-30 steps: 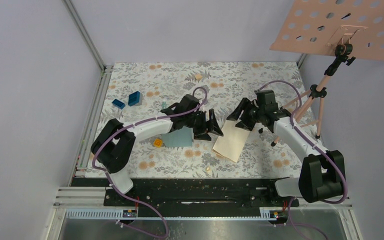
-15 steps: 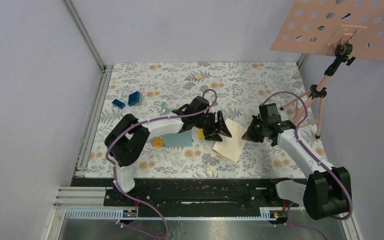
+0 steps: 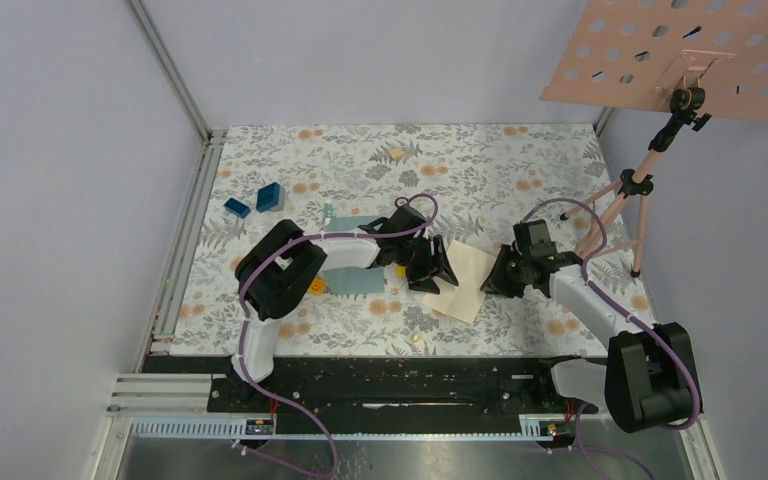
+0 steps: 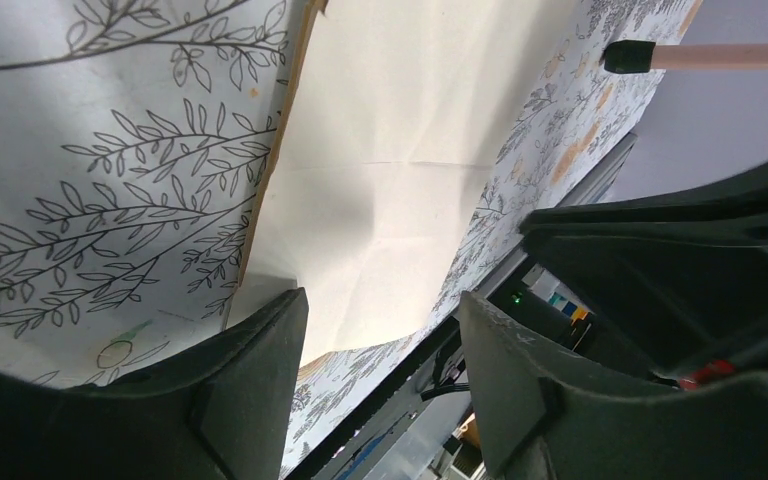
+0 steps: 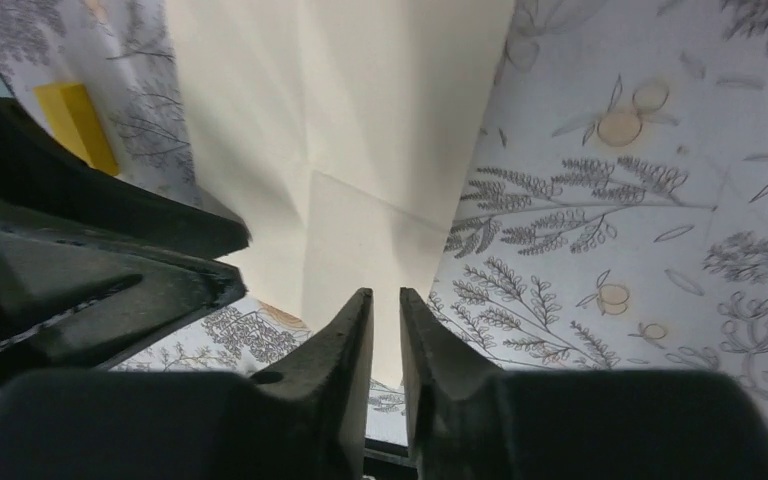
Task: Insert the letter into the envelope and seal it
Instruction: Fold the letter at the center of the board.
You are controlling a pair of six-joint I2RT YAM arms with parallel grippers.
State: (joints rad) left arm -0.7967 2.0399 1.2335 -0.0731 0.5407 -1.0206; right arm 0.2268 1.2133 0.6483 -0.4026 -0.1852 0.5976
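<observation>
**Left gripper** (image 3: 438, 268): jaws set wide apart, nothing between them. It is low over the left edge of the letter (image 3: 465, 280), which spreads out ahead of its fingertips.

**Right gripper** (image 3: 495, 280): fingers drawn almost together, only a slit left. It sits at the letter's opposite edge. Whether the paper is nipped in that slit, I cannot tell.

**Envelope** (image 3: 352, 282): flat on the cloth behind the left gripper, partly under that arm, with a small yellow block (image 3: 316, 287) beside it.

**Hazards, as I judge them:**
- If the right fingers merely press on the sheet, it may skid or buckle rather than lift.
- The two grippers face each other closely across the paper, so either could knock the other.

**Views:**
- The overhead view best shows the envelope and how the arms are spaced.
- The left wrist view (image 4: 380, 310) shows a soft crease across the sheet (image 4: 400, 150).
- The right wrist view (image 5: 385, 295) shows the slit, with paper (image 5: 360, 120) beyond it.
</observation>
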